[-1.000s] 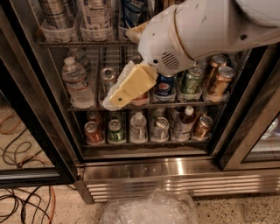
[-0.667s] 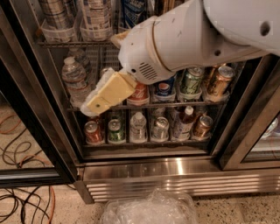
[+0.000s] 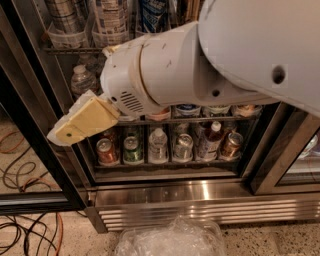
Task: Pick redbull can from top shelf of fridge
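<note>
The fridge stands open, with a steel base grille and black door frames. Its top shelf is a dark wire rack holding clear trays with tall cans. The redbull can, silver with blue patches, stands in that row at the top edge of the camera view, right of a white can with blue print and a silver-grey can. My gripper, pale yellow, hangs at the left in front of the middle racks, well below and left of the redbull can. My white arm hides most of the middle shelf.
A water bottle stands on the middle rack at the left. The bottom rack holds short cans and small bottles. A black door frame runs down the left. Crumpled clear plastic and cables lie on the floor.
My arm and gripper have swung to the left and slightly down, and the arm now covers more of the middle shelf.
</note>
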Controlling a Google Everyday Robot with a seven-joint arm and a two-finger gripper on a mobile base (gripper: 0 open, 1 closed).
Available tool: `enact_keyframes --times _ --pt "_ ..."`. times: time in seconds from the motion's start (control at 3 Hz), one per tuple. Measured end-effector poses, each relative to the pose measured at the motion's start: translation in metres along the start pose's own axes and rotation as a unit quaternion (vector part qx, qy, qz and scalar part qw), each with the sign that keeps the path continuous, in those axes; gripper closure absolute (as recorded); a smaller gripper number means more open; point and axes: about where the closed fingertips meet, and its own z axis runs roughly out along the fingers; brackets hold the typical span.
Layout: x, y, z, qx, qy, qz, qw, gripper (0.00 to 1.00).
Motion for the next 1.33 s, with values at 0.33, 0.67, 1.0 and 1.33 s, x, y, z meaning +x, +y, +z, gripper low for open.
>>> enact_keyframes --times 0.33,0.67,1.0,1.33 --pt "0.000 0.000 0.000 0.000 0.000 0.000 1.0000 0.00" --pt "-0.011 -0.001 0.006 0.025 -0.030 0.012 0.9992 0.00" --pt "-0.028 -0.003 0.017 0.072 -0.079 0.036 0.9936 0.00" --pt "-0.046 -0.002 0.033 0.082 -0.116 0.056 0.9883 0.00"
